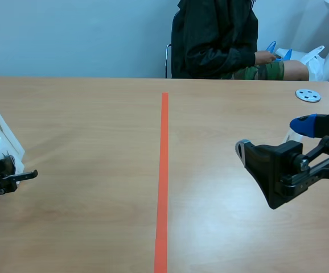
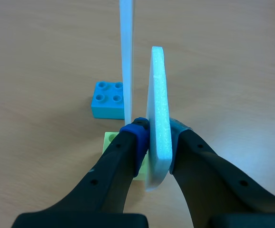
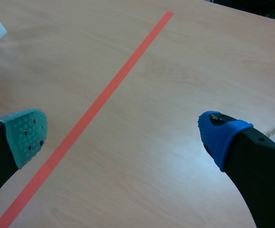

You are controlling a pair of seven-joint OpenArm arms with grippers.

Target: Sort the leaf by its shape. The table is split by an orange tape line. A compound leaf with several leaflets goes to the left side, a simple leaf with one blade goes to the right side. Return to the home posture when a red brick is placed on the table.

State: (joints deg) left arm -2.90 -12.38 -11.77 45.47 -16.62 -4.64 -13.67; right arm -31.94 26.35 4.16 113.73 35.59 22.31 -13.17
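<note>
The left end effector (image 2: pixel 154 135) is pressed onto a thick white foam piece (image 2: pixel 157 104), pinching its lower part between the two pads. The piece stands upright and shows only its edge, so I cannot tell its outline. It sits at the far left edge of the table (image 1: pixel 96 170), well left of the orange tape line (image 1: pixel 163 170). Just ahead of the fingers a thin white panel (image 2: pixel 126 57) also stands upright, close beside the foam piece. A blue brick (image 2: pixel 107 99) lies at the base of that panel. A light green brick (image 2: pixel 112 140) lies partly hidden under the left finger.

The right end effector (image 3: pixel 124 135) is spread wide with nothing between its pads, one grey-green and one blue. It hangs above bare wood on the right side of the tape line.

The table is light wood, and the tape line runs straight from its near edge to its far edge. A small grey disc (image 1: pixel 308 95) with holes lies near the far right corner. Beyond the far edge a person (image 1: pixel 216 40) in a dark jacket sits before a pale blue wall. A white bag (image 1: pixel 315 57) rests to that person's right in the scene.
</note>
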